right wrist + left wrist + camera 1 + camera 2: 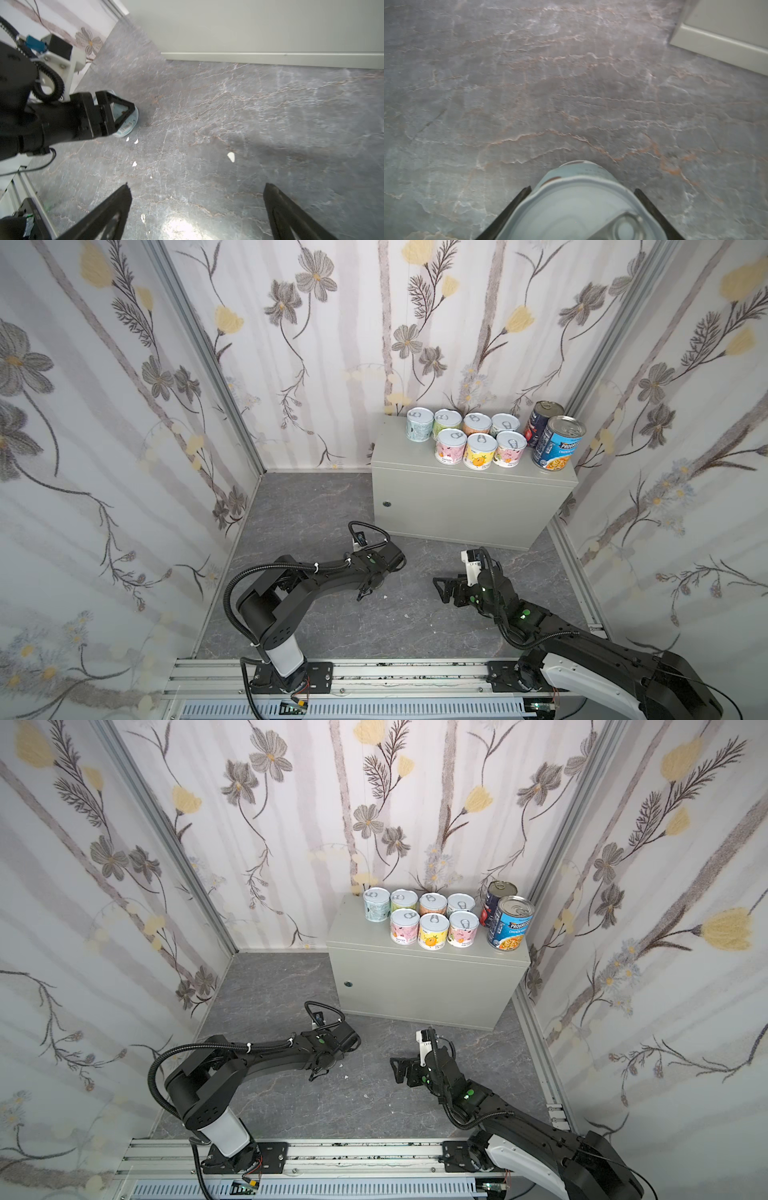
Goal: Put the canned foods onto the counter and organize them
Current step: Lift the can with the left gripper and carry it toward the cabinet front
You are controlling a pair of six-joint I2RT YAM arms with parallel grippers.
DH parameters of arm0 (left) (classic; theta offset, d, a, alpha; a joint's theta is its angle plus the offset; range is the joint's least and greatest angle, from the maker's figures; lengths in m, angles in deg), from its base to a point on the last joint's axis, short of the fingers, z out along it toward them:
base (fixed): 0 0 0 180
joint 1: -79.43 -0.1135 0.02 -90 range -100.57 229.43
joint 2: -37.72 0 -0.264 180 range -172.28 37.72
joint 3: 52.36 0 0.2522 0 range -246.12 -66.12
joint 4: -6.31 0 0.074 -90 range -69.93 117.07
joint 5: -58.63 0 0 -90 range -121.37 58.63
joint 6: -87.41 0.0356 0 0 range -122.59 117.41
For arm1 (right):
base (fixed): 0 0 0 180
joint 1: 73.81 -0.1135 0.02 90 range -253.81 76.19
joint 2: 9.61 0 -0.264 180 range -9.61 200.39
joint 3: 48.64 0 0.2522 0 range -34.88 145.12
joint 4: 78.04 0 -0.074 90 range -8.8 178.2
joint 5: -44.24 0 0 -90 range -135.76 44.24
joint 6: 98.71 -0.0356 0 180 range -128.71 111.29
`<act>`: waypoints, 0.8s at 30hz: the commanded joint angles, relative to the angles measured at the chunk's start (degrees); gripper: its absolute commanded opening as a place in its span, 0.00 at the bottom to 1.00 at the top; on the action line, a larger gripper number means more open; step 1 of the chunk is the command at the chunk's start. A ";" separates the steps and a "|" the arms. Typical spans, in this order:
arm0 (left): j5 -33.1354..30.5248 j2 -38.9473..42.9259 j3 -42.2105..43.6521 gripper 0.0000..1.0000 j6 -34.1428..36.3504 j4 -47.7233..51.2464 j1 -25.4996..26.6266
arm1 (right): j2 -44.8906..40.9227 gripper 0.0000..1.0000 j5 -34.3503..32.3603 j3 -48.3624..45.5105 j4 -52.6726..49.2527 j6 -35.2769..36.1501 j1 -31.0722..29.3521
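Low over the floor (571,83), before the front-left corner of the surface (390,448), the left fingers (513,204) clamp the teal can (577,207) – pull-tab lid up, axis roughly upright. Bare room lies up and ahead, along the left edge beside nine standing cans (480,450). The right fingers (278,209) hang spread, empty – farther off.

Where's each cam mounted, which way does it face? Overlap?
Top views: high above the robot, looking down at floor, counter and cans; left arm and right arm show.
Left wrist: on the left arm, aimed down at the floor; left gripper, shut on a teal can, shows.
Right wrist: on the right arm, low, facing the counter's front; open right gripper shows.
Shared: both wrist views catch the teal can and counter.
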 commanded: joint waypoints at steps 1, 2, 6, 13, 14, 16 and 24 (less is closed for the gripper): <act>-0.11 -1.41 -1.10 0.62 0.78 -1.88 2.37 | -2.46 1.00 -0.18 -1.27 -1.79 -0.38 2.41; 0.33 -1.75 -1.17 0.62 0.98 -2.65 3.24 | -3.28 1.00 0.55 -1.73 -2.09 -0.39 3.41; 2.27 -2.18 -1.09 0.64 2.57 -5.88 5.61 | -4.86 1.00 1.95 -2.44 -2.44 -0.41 5.76; 7.08 -0.17 2.11 0.67 5.68 -12.03 6.30 | -4.75 1.00 2.30 -1.65 -2.99 0.44 6.72; 7.61 -0.37 2.13 0.68 6.03 -12.08 6.30 | -4.50 1.00 2.33 -1.50 -3.12 0.53 6.84; 8.71 -1.01 2.13 0.69 6.68 -12.17 6.33 | -3.97 1.00 2.39 -1.09 -3.02 0.77 6.97; 9.32 0.29 4.11 0.86 8.23 -15.14 6.51 | -3.99 1.00 2.39 -0.87 -3.17 1.11 7.02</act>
